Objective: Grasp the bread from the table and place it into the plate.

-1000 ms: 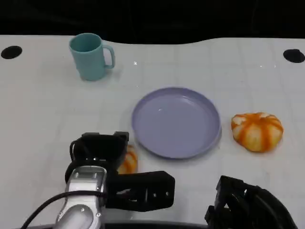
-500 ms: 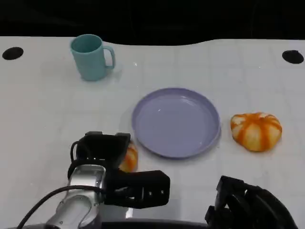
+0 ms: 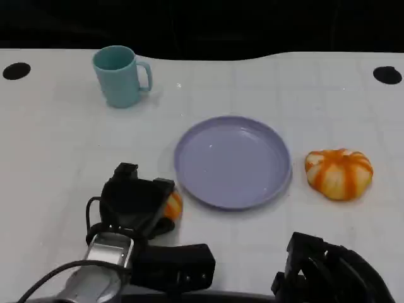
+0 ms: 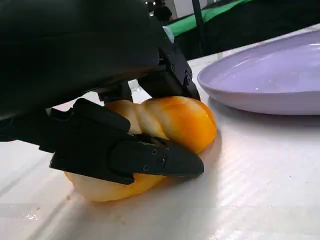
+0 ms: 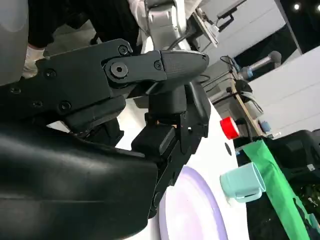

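My left hand (image 3: 136, 205) wraps the bread (image 4: 165, 122), fingers closed round it on the table just beside the plate (image 3: 232, 161); I'd firm the grip, lift clear of the rim, then cross.

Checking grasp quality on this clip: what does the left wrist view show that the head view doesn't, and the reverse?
Left wrist view alone: the twisted shape of the bread, resting on the table with black fingers wrapped around its sides.

Head view alone: the teal mug, the round orange-striped bun, the right robot hand, and the whole plate, with nothing on it.

Both: the left robot hand on the bread beside the plate's rim.
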`<state>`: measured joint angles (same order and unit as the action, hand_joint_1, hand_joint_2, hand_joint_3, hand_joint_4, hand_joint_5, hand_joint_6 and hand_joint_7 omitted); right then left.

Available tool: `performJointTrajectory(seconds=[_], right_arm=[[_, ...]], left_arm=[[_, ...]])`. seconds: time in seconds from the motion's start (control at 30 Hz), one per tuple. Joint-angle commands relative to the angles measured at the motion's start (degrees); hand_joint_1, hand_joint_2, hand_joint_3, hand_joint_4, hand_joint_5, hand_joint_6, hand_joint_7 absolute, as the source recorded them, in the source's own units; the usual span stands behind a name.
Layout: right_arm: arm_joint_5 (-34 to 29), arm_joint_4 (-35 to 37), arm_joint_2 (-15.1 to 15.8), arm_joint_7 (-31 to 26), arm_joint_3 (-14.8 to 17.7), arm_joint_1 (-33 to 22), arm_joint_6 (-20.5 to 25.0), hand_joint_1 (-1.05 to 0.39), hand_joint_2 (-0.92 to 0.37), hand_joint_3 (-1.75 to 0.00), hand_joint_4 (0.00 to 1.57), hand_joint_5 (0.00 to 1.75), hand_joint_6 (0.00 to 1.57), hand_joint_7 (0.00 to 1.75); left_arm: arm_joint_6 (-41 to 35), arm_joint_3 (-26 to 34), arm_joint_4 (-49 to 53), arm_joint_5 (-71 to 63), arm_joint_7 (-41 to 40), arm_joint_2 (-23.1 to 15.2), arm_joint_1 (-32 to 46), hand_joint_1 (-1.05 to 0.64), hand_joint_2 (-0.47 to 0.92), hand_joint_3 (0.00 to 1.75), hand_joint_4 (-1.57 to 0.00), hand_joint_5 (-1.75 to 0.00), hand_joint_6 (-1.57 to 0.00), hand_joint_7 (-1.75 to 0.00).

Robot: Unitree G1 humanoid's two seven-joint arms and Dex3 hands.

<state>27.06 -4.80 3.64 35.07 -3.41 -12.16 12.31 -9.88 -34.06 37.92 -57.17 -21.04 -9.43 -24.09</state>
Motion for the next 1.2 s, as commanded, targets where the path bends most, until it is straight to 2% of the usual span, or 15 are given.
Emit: performJointTrajectory(seconds=[0.03,0.1,0.23,0.3,0.47,0.5,0.53,0.6,0.77,1.03,1.13,1.2], right_arm=[[0.6,-0.6,0.9,0.3,0.9,-0.4,-0.2,-0.72,-0.92,-0.24,0.87,1.60,0.76,1.40],[0.5,-0.7,1.0,0.2,0.9,-0.6,-0.1,-0.72,-0.92,-0.24,0.87,1.60,0.77,1.41],[0.6,-0.8,1.1,0.1,0.9,-0.6,0.1,-0.72,-0.92,-0.24,0.87,1.60,0.76,1.40],[0.7,-0.6,1.0,0.3,1.0,-0.5,0.0,-0.72,-0.92,-0.24,0.87,1.60,0.76,1.40],[1.2,-0.7,0.9,0.1,1.2,-0.4,0.8,-0.71,-0.92,-0.24,0.86,1.60,0.76,1.39],[1.2,-0.7,1.0,0.1,1.2,-0.4,0.8,-0.71,-0.92,-0.24,0.86,1.60,0.76,1.39],[1.1,-0.8,1.0,0.0,1.2,-0.4,0.9,-0.71,-0.92,-0.24,0.86,1.60,0.76,1.39],[1.0,-0.7,0.9,-0.1,1.2,-0.4,0.9,-0.71,-0.92,-0.24,0.86,1.60,0.76,1.39],[0.9,-0.6,0.9,-0.1,1.3,-0.3,0.8,-0.72,-0.92,-0.24,0.86,1.60,0.77,1.39],[0.8,0.0,0.7,0.2,1.3,0.0,0.3,-0.72,-0.92,-0.24,0.86,1.61,0.78,1.39],[0.7,0.1,0.7,0.2,1.3,0.0,0.4,-0.72,-0.92,-0.24,0.87,1.61,0.78,1.38],[0.6,0.5,0.7,0.4,1.3,0.1,0.1,-0.72,-0.92,-0.24,0.86,1.61,0.77,1.38]], left_arm=[[1.7,0.2,3.5,1.7,-4.8,-1.1,1.8,-0.26,0.92,0.27,-0.79,-1.75,-0.64,-1.30],[2.4,0.4,3.5,2.3,-6.7,-1.3,1.8,-0.25,0.92,0.29,-0.80,-1.75,-0.64,-1.16],[4.4,1.5,2.6,4.1,-9.2,-1.7,2.0,-0.22,0.92,0.32,-0.82,-1.75,-0.53,-1.58],[5.1,2.2,1.1,4.9,-9.6,-2.2,2.3,-0.21,0.92,0.33,-0.82,-1.75,-0.55,-1.46],[7.8,4.0,-2.6,6.1,-12.5,-3.8,3.1,-0.20,0.89,0.34,-0.84,-1.75,-0.67,-1.34],[8.2,4.4,-3.3,6.1,-13.3,-4.1,3.3,-0.19,0.88,0.34,-0.83,-1.75,-0.67,-1.36],[8.4,4.8,-4.4,6.2,-13.7,-4.4,3.5,-0.19,0.87,0.35,-0.83,-1.75,-0.61,-1.55],[8.6,5.6,-6.2,6.1,-14.3,-4.9,3.8,-0.18,0.81,0.48,-0.82,-1.75,-0.58,-1.70],[9.6,7.9,-11.5,7.0,-13.7,-6.1,4.9,-0.19,0.64,0.86,-0.84,-1.75,-0.62,-1.75],[10.7,10.5,-19.2,8.4,-11.9,-7.2,5.7,-0.15,0.54,0.92,-0.87,-1.75,-0.66,-1.75],[11.6,11.6,-22.2,10.2,-9.2,-6.8,5.3,-0.16,0.54,0.99,-0.89,-1.75,-0.68,-1.75],[12.9,11.9,-23.1,11.4,-7.8,-6.4,4.5,-0.13,0.42,1.18,-0.93,-1.75,-0.73,-1.75]])
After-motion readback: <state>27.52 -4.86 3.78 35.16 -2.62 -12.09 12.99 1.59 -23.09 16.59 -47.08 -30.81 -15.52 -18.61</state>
